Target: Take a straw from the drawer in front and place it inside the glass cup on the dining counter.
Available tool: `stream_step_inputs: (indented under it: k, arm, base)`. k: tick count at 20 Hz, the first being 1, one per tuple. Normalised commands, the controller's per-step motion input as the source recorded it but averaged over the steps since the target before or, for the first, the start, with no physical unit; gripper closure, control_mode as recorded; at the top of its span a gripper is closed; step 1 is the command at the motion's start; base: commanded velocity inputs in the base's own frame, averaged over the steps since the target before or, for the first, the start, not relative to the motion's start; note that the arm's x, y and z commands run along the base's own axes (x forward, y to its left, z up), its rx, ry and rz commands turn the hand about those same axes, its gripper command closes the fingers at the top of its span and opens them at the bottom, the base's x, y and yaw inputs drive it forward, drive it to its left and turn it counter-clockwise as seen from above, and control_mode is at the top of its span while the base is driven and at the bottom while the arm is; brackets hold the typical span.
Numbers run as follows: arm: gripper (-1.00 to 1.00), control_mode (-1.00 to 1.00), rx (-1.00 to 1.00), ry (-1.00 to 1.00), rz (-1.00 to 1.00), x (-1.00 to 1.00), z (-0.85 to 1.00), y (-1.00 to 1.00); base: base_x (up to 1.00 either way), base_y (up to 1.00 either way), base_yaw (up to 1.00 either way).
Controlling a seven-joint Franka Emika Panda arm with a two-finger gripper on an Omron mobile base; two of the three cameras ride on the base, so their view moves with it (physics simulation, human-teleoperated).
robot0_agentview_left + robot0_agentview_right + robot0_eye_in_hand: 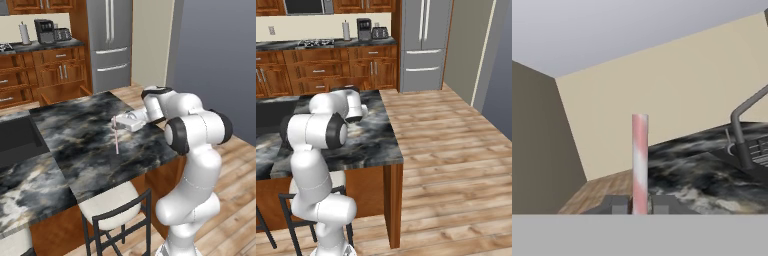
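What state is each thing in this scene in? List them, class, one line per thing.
straw: held upright above the counter, clamped at its upper end
gripper: shut on the straw
dining counter: bare marble under the straw
stool: tucked against the counter's edge
fridge: doors closed

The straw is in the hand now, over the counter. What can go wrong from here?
1. The hand pinches the straw near its top end, so its long free part may swing or slip.
2. I cannot make out a cup on the counter, so aiming the straw may fail.
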Motion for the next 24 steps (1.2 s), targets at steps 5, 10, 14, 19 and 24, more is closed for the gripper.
stream_step_inputs:
  k: [5, 10, 14, 19, 24]
  arm:
    - [1.0, -1.0, 0.0, 0.0, 0.0, 0.13, -0.05, 0.0]
    - [1.0, -1.0, 0.0, 0.0, 0.0, 0.11, 0.0, 0.01]
    - [1.0, -1.0, 0.0, -0.02, 0.0, 0.12, 0.0, 0.05]
    - [1.0, -1.0, 0.0, -0.06, 0.0, 0.03, -0.02, 0.05]
    - [1.0, -1.0, 0.0, -0.1, 0.0, 0.05, -0.1, 0.03]
  base:
    - [0.0, 0.0, 0.0]
    - [0.0, 0.0, 0.0]
    - [0.0, 0.0, 0.0]
    - [0.0, 0.0, 0.0]
    - [0.0, 0.0, 0.0]
